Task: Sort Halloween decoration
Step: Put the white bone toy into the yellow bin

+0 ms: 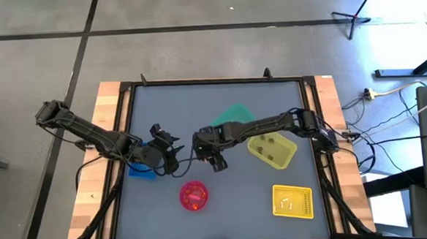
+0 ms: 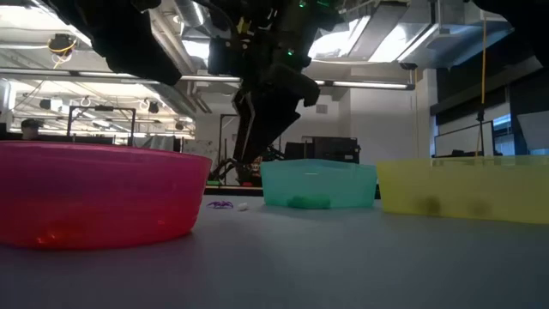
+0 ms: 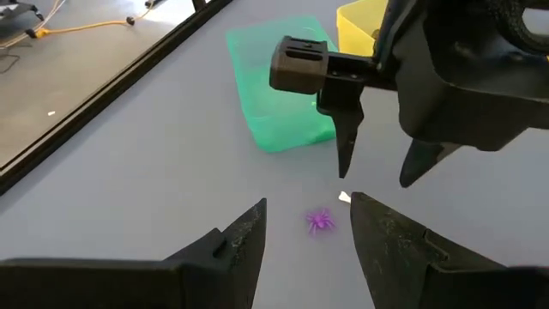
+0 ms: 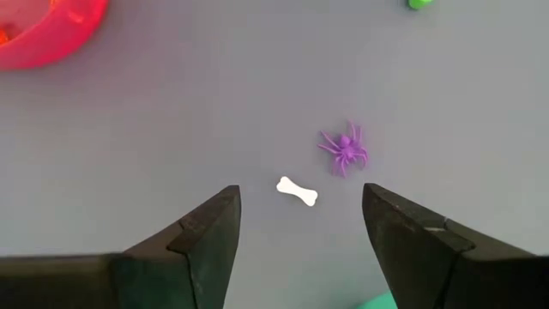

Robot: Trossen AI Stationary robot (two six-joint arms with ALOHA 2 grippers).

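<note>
Near the table's (image 1: 154, 108) middle, a purple spider (image 4: 345, 149) and white bone (image 4: 297, 191) lie unsorted beneath the right gripper (image 4: 300, 225), spread wide; left gripper (image 3: 309, 225) parted, empty. Bins hold some trinkets.

pink bowl (image 4: 43, 34) cropped, green trinket (image 4: 419, 3) cropped

No legible text, label, brand, number or sign anywhere on table, bins or arms.
</note>
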